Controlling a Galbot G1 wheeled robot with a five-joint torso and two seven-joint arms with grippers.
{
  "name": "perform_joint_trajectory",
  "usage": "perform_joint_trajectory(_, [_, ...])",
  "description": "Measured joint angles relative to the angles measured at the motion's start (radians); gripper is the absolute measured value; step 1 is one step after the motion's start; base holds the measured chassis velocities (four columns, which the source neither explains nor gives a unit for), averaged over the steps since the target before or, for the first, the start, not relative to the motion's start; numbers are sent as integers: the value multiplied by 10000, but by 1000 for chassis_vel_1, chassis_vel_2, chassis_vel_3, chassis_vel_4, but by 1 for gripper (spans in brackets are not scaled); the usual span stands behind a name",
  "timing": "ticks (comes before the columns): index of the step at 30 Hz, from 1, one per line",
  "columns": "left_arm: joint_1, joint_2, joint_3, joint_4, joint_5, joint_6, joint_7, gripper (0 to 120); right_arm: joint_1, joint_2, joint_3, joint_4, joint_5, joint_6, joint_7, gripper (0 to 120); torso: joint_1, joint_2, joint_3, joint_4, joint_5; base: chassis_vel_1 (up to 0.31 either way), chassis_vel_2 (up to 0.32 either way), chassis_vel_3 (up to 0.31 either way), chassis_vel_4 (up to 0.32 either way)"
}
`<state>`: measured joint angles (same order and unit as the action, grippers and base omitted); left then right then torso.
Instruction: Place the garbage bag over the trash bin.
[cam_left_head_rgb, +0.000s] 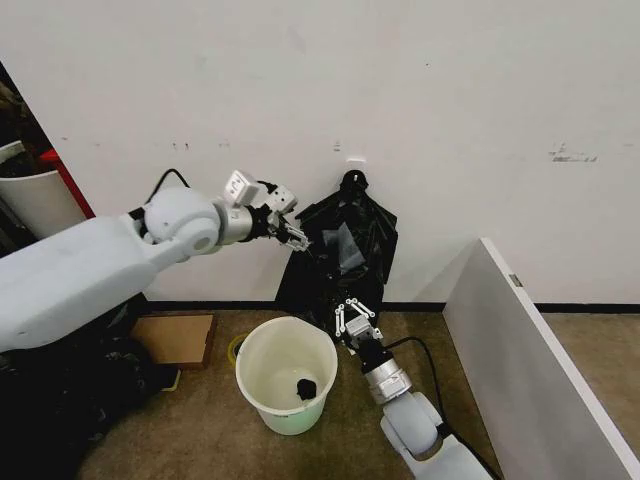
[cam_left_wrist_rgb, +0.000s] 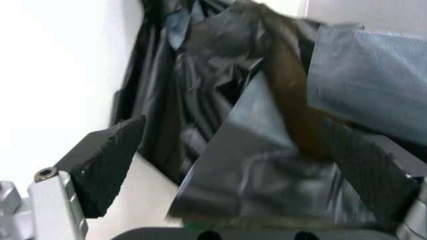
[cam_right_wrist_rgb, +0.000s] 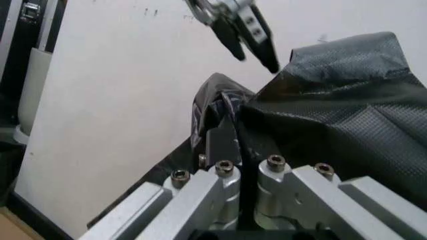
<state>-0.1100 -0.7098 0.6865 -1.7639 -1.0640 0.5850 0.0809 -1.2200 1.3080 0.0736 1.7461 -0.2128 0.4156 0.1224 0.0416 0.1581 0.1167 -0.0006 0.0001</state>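
Left pincer (cam_left_head_rgb: 300, 238): centre of the head view, released, pads (cam_left_wrist_rgb: 107, 160) spread wide short of a loose fold of the garbage bag (cam_left_head_rgb: 345, 250), which hangs on the wall above. Right pincer (cam_left_head_rgb: 350, 318): lower centre, clenched on the bag's lower edge. Trash bin (cam_left_head_rgb: 285, 375): on the floor at lower centre, mouth uncovered, a small dark scrap inside. Risk, as I judge it: closing on several layers would keep the mouth sealed; thin film may slip or tear.
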Motion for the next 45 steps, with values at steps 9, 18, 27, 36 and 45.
perform_joint_trajectory(9, [-771, -879, 1076, 1094, 26, 151, 0, 99, 3, -6, 5, 12, 41, 1, -8, 0, 0, 0, 0, 4, 0, 0, 0, 0, 0])
perform_joint_trajectory(18, [-1105, -1791, 1517, 1962, -251, 179, -7, 98, -2, -102, 47, 157, 121, -42, -16, 0, 0, 0, 0, 4, 0, 0, 0, 0, 0])
perform_joint_trajectory(27, [-1279, -2103, 1769, 2256, -291, 605, -125, 69, 17, -179, 75, 212, 220, -70, -16, 0, 0, 0, 0, 5, -1, 0, 0, 0, 0])
perform_joint_trajectory(36, [-1307, -2192, 1791, 2283, -398, 721, -267, 41, 86, -168, 81, 169, 259, -74, -13, 0, 0, 0, -1, 3, -1, 0, 0, 0, 0])
perform_joint_trajectory(45, [-1032, -1963, 1391, 2057, -583, 586, -573, 10, 151, -104, 90, 70, 317, -103, 35, 0, 0, 0, -1, 3, -1, 0, 0, 0, 0])
